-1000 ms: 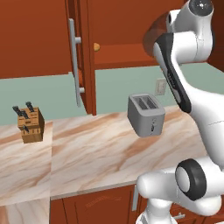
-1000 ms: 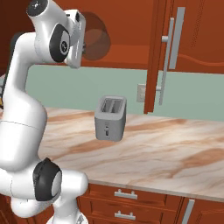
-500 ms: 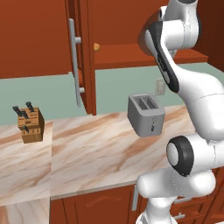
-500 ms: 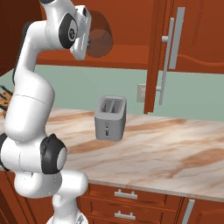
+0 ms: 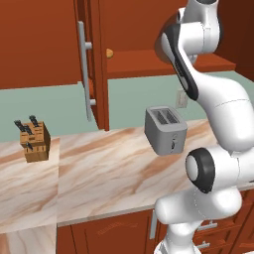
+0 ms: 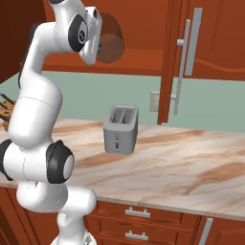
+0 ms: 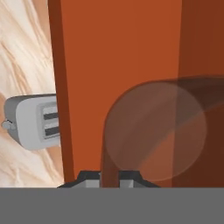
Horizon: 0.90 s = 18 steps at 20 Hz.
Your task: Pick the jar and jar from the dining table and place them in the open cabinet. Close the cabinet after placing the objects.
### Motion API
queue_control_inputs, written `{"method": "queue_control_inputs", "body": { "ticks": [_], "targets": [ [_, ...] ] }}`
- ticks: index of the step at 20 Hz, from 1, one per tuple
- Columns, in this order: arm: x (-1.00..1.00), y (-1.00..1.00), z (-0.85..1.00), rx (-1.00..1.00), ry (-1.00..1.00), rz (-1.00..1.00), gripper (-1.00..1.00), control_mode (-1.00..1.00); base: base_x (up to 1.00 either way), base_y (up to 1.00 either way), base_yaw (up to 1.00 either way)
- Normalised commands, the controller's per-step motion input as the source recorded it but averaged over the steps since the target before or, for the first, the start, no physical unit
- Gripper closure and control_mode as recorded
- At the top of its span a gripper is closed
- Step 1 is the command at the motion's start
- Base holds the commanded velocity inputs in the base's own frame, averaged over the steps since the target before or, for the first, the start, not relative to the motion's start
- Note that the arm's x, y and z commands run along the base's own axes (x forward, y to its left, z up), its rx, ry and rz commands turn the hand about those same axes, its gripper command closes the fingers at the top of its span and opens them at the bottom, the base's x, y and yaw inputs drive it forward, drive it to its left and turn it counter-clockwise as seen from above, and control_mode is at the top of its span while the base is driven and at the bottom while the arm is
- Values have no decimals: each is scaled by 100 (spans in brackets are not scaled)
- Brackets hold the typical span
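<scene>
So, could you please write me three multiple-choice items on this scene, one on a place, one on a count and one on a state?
1. Where is the toaster?
A. on the counter
B. inside the cabinet
C. on the floor

2. How many slots does the toaster have?
A. one
B. two
C. four

3. How is the gripper?
A. open, empty
B. shut on the knife block
C. shut on the jar

Key: 1 A, it stands on the marble counter; 2 B, two slots show on top; 3 C, the smoky jar sits at the fingers, up by the cabinet.
</scene>
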Motion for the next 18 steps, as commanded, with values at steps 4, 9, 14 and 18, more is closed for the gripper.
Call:
{"method": "queue_control_inputs", "body": {
  "ticks": [4,9,14,18],
  "targets": [
    [25,0,-12,0,1,1,100,-100,0,0,0],
    [39,1,-16,0,0,2,-100,-100,0,0,0],
    [32,0,0,0,0,3,-100,-100,0,0,0],
    [0,0,0,0,-6,3,-100,-100,0,0,0]
  ]
}}
